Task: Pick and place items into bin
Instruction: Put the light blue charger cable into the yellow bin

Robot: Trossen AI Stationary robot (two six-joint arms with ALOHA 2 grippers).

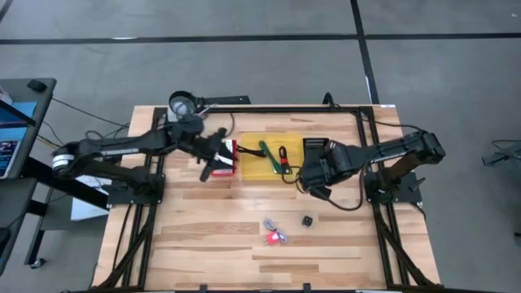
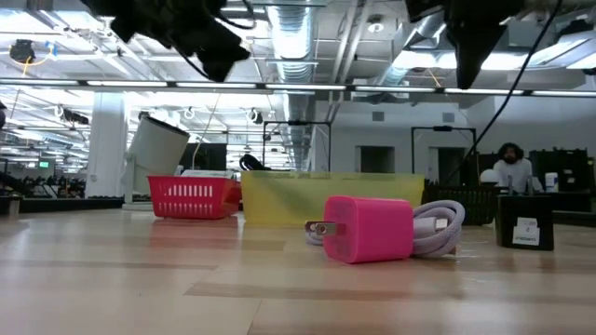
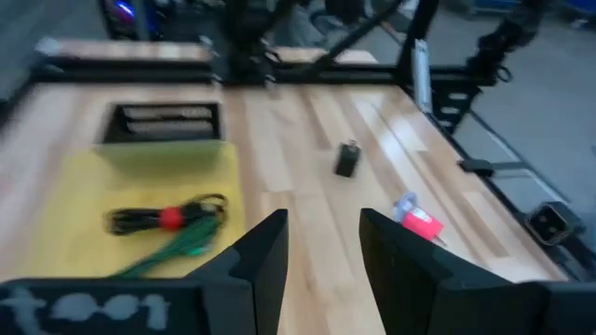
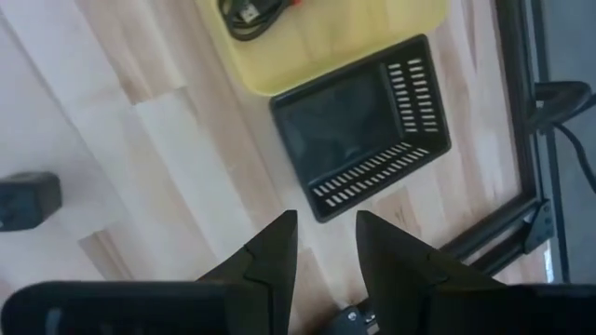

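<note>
A pink charger (image 1: 277,236) with a pale cord (image 2: 442,228) and a small black cube (image 1: 308,220) lie on the bare wood near the table's middle front. A green cable (image 1: 269,152) and a black cable with a red band (image 3: 168,219) lie in the yellow bin (image 1: 252,167). My left gripper (image 3: 323,244) hangs open above the red basket (image 1: 230,156) at the bin's left edge. My right gripper (image 4: 326,237) hangs open over the wood beside the bin's right edge. Nothing is between either pair of fingers.
A black slotted basket (image 4: 363,126) stands at the yellow bin's right side, and the red basket (image 2: 194,197) at its left. A black frame rail (image 1: 358,122) runs along the table's far and side edges. A person (image 2: 507,167) sits in the room beyond.
</note>
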